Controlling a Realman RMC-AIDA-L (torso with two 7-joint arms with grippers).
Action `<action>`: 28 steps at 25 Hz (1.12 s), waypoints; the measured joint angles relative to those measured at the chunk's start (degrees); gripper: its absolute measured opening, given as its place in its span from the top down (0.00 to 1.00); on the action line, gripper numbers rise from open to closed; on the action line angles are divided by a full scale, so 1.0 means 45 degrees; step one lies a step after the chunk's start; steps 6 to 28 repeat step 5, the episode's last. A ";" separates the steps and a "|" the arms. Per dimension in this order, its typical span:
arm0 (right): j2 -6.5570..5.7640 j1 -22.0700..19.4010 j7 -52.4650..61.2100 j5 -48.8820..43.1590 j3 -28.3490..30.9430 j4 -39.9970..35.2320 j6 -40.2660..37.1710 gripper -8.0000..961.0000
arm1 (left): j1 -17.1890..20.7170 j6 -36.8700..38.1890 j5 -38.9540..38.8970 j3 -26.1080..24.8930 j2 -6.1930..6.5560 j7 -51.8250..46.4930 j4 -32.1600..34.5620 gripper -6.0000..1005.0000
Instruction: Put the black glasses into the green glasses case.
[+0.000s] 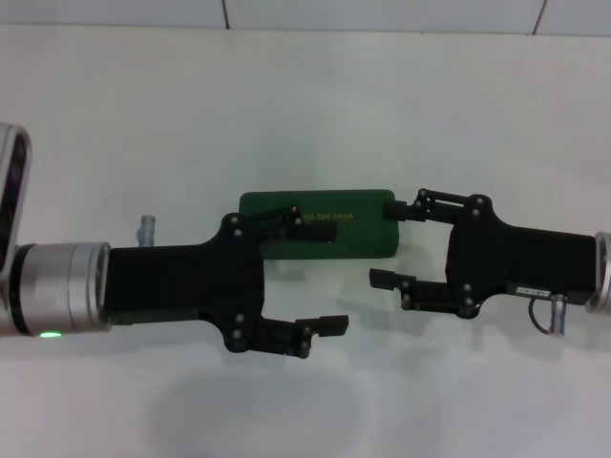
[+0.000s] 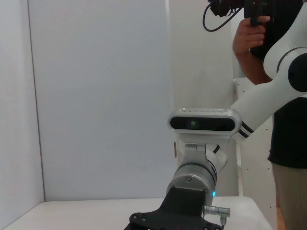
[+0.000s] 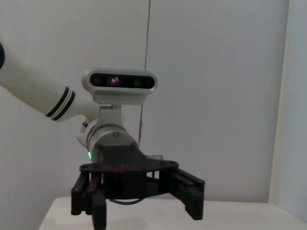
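Observation:
The green glasses case [image 1: 361,237] lies shut on the white table [image 1: 305,105] at the centre, gold lettering on its lid. The black glasses are out of view in every frame. My left gripper [image 1: 329,277] hovers open just in front of the case, its far finger over the lid. My right gripper [image 1: 384,243] is open at the case's right end, its far finger by the corner. Nothing is between either pair of fingers. The right wrist view faces the left gripper [image 3: 144,210], fingers spread. The left wrist view shows the right arm's wrist [image 2: 192,179] and gripper, and a person behind.
A white wall runs along the table's back edge [image 1: 382,31]. In the left wrist view a person [image 2: 288,139] stands beside the table holding a black device. White panels close off the sides.

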 joint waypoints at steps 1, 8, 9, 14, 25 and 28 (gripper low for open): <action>0.0000 -0.0014 -0.0124 0.0044 -0.0038 0.0000 0.0000 0.28 | -0.0016 -0.0003 -0.0002 0.0000 0.0000 0.0001 -0.0001 0.11; 0.0002 -0.0124 -0.0423 0.0544 -0.0299 0.0006 0.0010 0.27 | -0.0030 -0.0007 -0.0006 -0.0170 0.0000 0.0004 -0.0001 0.11; 0.0002 -0.0124 -0.0423 0.0544 -0.0299 0.0006 0.0010 0.27 | -0.0030 -0.0007 -0.0006 -0.0170 0.0000 0.0004 -0.0001 0.11; 0.0002 -0.0124 -0.0423 0.0544 -0.0299 0.0006 0.0010 0.27 | -0.0030 -0.0007 -0.0006 -0.0170 0.0000 0.0004 -0.0001 0.11; 0.0002 -0.0124 -0.0423 0.0544 -0.0299 0.0006 0.0010 0.27 | -0.0030 -0.0007 -0.0006 -0.0170 0.0000 0.0004 -0.0001 0.11; 0.0002 -0.0124 -0.0423 0.0544 -0.0299 0.0006 0.0010 0.27 | -0.0030 -0.0007 -0.0006 -0.0170 0.0000 0.0004 -0.0001 0.11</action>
